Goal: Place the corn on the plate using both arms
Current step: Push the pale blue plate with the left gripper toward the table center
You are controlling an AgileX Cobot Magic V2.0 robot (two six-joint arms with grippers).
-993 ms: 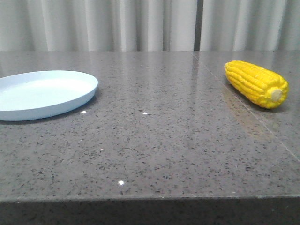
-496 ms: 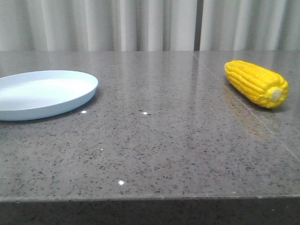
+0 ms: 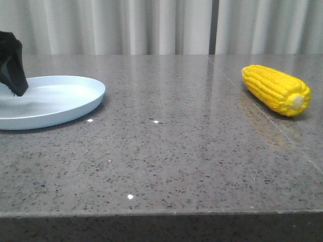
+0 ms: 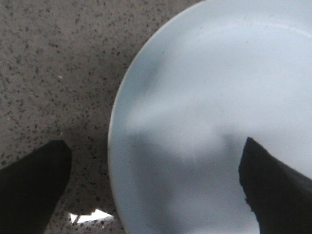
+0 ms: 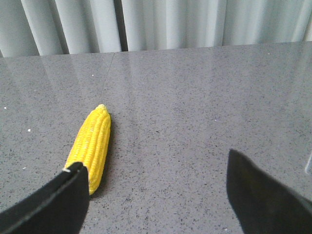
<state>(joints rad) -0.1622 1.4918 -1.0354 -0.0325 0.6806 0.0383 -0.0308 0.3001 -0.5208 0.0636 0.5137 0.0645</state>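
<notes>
The yellow corn (image 3: 276, 89) lies on the grey table at the right, its pale stub end toward the front. It also shows in the right wrist view (image 5: 91, 146), just beyond one finger. My right gripper (image 5: 156, 187) is open and empty, and out of the front view. The pale blue plate (image 3: 55, 103) sits at the left. My left gripper (image 4: 151, 178) is open and empty, well above the plate's rim (image 4: 113, 146), one finger over the plate and the other over the table. A dark part of it (image 3: 12, 63) shows in the front view.
The speckled grey stone table (image 3: 166, 151) has a seam line (image 3: 262, 123) running past the corn toward the front right. A pale curtain (image 3: 161, 25) hangs behind the table. The table's front edge (image 3: 161, 214) is near the camera.
My left gripper has come into the front view at the far left, over the plate, and casts a shadow on it. The corn and plate have not moved.
</notes>
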